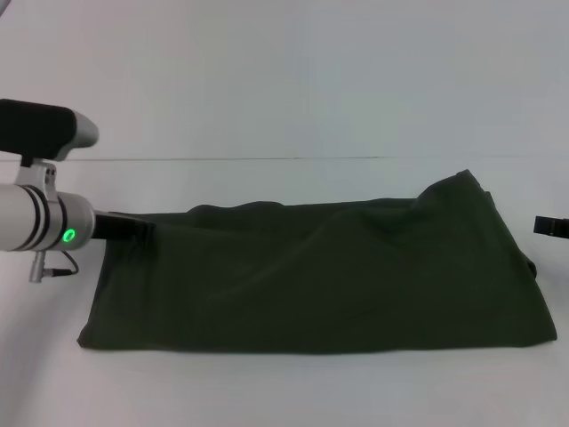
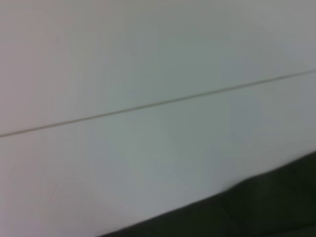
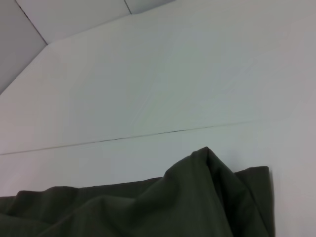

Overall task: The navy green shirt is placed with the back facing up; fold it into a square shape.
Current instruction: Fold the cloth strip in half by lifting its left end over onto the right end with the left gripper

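The navy green shirt (image 1: 320, 276) lies on the white table as a long, wide band, plain side up, with a raised peak at its far right corner (image 1: 458, 182). My left gripper (image 1: 129, 228) is at the shirt's far left corner, its dark tip against the cloth. Only a black bit of my right gripper (image 1: 551, 226) shows at the right edge, just beside the shirt's right end. The left wrist view shows a dark edge of the shirt (image 2: 266, 210). The right wrist view shows the peaked corner (image 3: 207, 158).
The white table (image 1: 284, 89) stretches behind the shirt, with a thin seam line (image 1: 267, 159) across it. A strip of bare table (image 1: 284, 391) lies in front of the shirt. The left arm's grey wrist (image 1: 36, 222) hangs over the left side.
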Controlling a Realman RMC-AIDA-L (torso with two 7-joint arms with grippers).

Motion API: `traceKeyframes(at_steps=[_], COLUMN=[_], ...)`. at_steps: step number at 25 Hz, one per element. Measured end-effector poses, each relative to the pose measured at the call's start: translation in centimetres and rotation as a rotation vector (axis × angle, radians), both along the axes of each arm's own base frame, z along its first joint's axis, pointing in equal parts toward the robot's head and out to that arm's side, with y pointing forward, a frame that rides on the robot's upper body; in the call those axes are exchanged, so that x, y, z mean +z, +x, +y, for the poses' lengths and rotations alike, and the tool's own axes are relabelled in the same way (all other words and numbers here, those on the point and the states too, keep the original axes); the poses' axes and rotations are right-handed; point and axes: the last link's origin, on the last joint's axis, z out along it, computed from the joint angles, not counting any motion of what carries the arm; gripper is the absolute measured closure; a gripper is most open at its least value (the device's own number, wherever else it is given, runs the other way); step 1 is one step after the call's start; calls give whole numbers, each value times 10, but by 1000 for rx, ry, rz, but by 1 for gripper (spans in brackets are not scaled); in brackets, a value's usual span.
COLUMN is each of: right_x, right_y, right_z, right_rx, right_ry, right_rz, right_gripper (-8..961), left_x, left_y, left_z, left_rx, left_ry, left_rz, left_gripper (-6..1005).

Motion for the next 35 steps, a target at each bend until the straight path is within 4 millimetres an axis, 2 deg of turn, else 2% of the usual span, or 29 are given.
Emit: traceKeyframes(at_steps=[17, 26, 32, 35], right_x=[-2, -5, -8, -9], right_y=[-4, -5, -6, -6], right_z=[3, 4, 5, 6], right_rx=[6, 4, 4, 5], right_ry=[2, -2, -15, -21], right_rz=[13, 22, 29, 28], right_gripper=[357, 357, 358, 358], left_x=[34, 40, 28, 29], left_y=[-9, -8, -8, -5], left_z=[0, 0, 3, 2], left_rx=[42, 33, 47, 38], left_ry=[187, 244, 181, 194], left_rz=[-43, -58, -53, -57], left_gripper=[974, 975, 918, 889])
